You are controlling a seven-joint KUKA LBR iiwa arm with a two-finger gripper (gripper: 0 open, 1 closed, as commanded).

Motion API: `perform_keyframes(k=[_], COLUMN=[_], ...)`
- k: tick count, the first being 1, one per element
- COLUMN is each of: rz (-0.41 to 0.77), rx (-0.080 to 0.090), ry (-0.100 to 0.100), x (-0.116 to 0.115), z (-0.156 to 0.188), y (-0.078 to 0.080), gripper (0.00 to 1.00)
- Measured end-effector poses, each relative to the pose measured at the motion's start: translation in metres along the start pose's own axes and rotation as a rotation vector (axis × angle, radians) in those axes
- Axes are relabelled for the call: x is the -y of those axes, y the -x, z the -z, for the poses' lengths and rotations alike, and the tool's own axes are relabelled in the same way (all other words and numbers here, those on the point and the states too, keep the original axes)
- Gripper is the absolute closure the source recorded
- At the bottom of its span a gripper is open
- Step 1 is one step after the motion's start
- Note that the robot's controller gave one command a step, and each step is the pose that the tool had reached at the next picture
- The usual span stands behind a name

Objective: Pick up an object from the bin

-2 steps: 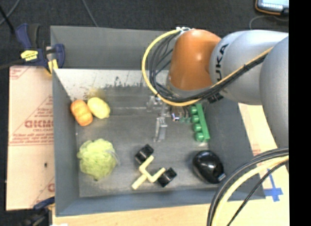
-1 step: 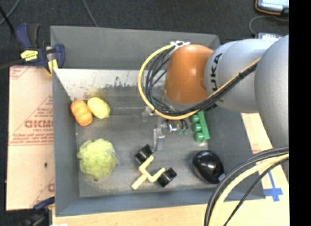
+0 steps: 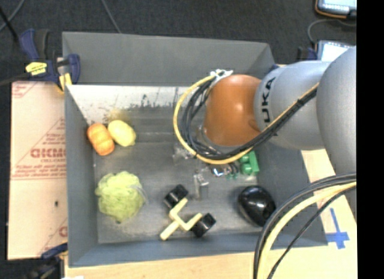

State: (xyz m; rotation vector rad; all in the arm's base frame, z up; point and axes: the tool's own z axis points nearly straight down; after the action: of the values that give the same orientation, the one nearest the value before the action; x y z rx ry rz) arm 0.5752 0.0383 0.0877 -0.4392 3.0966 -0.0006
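My gripper point(image 3: 200, 184) hangs low over the middle of the bin floor, mostly hidden beneath the arm's wrist. Nothing shows in it. Just below it lies a cream cross-shaped piece with black blocks on its ends point(image 3: 183, 215). To its right a small green block point(image 3: 249, 165) pokes out from under the wrist. A glossy black oval thing point(image 3: 256, 204) rests near the bin's front right corner.
An orange rounded piece point(image 3: 100, 138) and a yellow one point(image 3: 122, 132) lie side by side at the back left. A fuzzy pale-green ball point(image 3: 120, 195) sits at the front left. The arm, with its orange cover and cables, spans the bin's right half.
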Motion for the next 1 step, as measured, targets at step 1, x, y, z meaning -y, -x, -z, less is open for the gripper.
perform_keyframes(k=[1], rz=[0.034], rx=[-0.007], ry=[0.0], x=[-0.0088], z=[-0.0138], y=[-0.0115], gripper=[0.0])
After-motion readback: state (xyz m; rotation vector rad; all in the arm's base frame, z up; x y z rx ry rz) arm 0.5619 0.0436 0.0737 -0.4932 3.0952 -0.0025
